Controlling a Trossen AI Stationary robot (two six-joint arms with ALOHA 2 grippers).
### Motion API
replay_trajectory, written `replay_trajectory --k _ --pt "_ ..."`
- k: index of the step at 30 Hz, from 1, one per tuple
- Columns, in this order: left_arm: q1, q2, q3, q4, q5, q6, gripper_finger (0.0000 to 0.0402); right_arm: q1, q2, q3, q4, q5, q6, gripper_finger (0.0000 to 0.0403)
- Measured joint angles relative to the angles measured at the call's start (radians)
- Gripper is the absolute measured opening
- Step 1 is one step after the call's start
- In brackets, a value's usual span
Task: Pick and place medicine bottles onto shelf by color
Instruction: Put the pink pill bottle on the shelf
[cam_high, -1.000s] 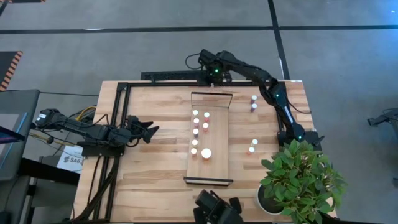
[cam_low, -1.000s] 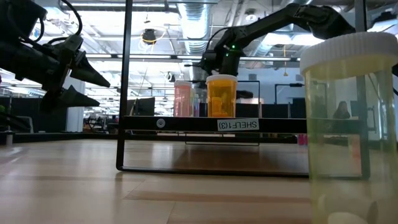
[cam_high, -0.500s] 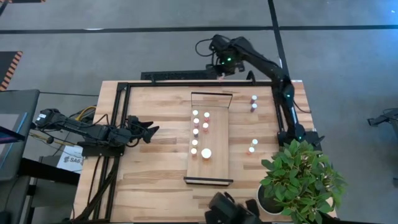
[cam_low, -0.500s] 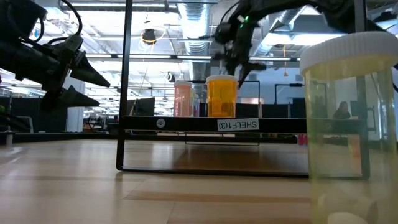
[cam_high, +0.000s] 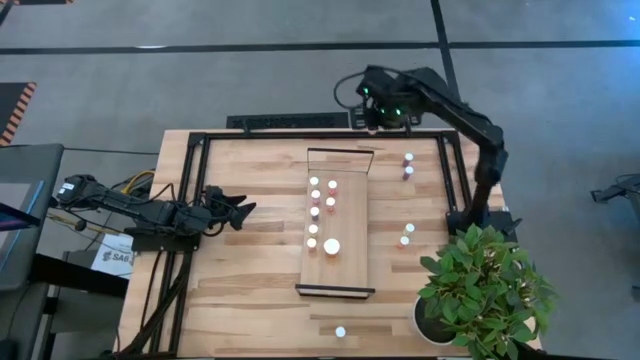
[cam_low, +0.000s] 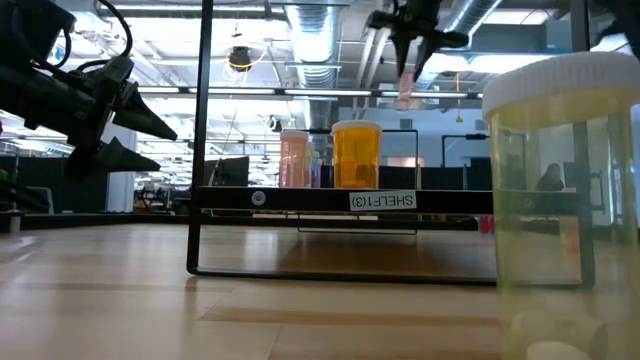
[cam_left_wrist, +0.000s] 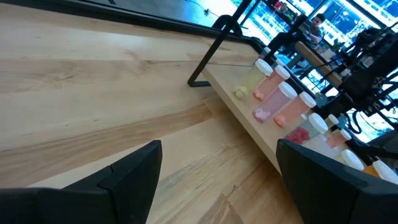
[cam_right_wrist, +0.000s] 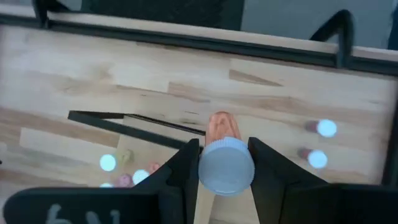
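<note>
The shelf (cam_high: 338, 222) lies on the middle of the table and carries several white-capped bottles (cam_high: 314, 212), one with a larger cap (cam_high: 331, 245). It also shows in the left wrist view (cam_left_wrist: 245, 121). My right gripper (cam_high: 385, 112) is high over the table's far edge, beyond the shelf's far end, and is shut on a reddish bottle (cam_right_wrist: 221, 129), which also shows in the low view (cam_low: 407, 90). My left gripper (cam_high: 238, 208) is open and empty, low over the table left of the shelf. My right gripper pinches the bottle at its white cap (cam_right_wrist: 226, 165) between its two fingers (cam_right_wrist: 182, 169), one on each side. The fingers point down from above. The bottle hangs upright below them, lifted clear of the table and the shelf.
Two pairs of bottles stand on the table right of the shelf (cam_high: 408, 165) (cam_high: 405, 234). A yellowish bottle (cam_high: 340, 330) stands at the near edge, close before the low camera (cam_low: 560, 200). A potted plant (cam_high: 480, 290) fills the near right corner. A black frame (cam_high: 200, 140) rings the table.
My right gripper has risen from the shelf's far end and gone toward the table's right edge, carrying the reddish bottle well above the shelf's bottles. A dark thing at the table's near edge has left the high view, and the yellowish bottle shows there now.
</note>
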Motion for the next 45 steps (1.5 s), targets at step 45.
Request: replay_trajectory --k 45 --pt "0.0 0.0 0.001 -0.006 0.0 0.0 0.0303 0.2 0.133 -0.542 0.475 -0.266 0.15 0.0131"
